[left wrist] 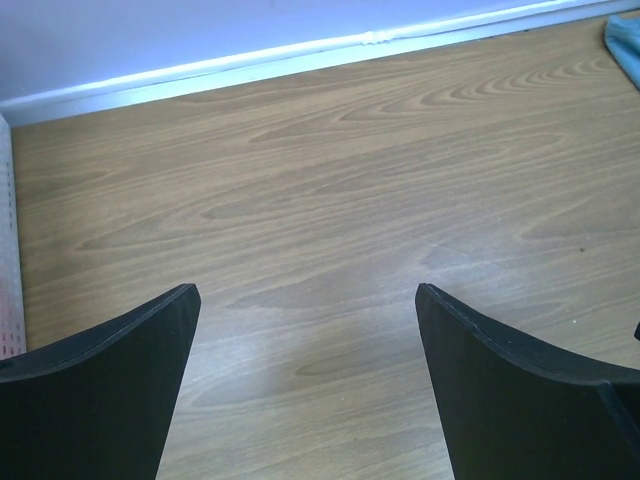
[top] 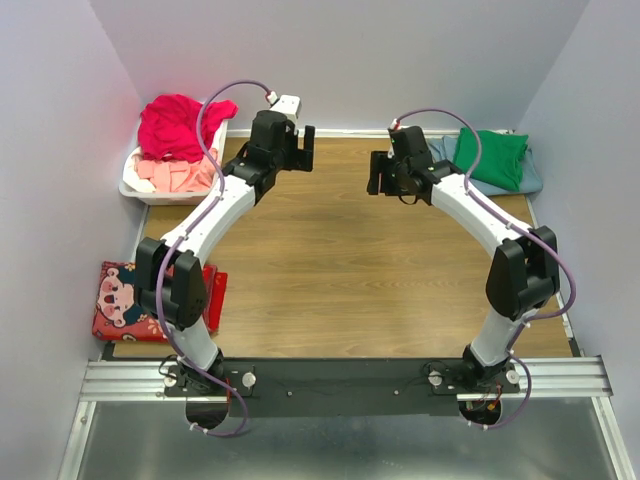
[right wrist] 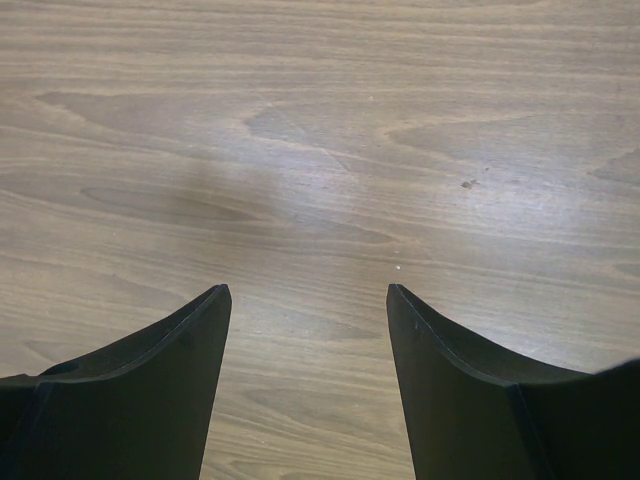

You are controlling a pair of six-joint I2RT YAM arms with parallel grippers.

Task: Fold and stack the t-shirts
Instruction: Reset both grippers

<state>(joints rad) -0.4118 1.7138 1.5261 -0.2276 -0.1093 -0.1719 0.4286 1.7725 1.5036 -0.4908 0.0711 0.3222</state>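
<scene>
A folded bright green t-shirt (top: 493,157) lies on a folded blue-grey t-shirt (top: 535,178) at the table's far right corner. A magenta-red t-shirt (top: 178,125) and a pale pink one (top: 176,176) are heaped in the white basket (top: 136,188) at far left. My left gripper (top: 303,150) is open and empty over the far middle of the table, right of the basket. My right gripper (top: 378,173) is open and empty, left of the folded stack. Both wrist views show only bare wood between the fingers; a blue-grey edge (left wrist: 626,38) shows in the left wrist view.
The wooden table (top: 330,270) is walled at the back and both sides. A red cushion with a cartoon print (top: 130,300) lies at the near left edge beside the left arm's base.
</scene>
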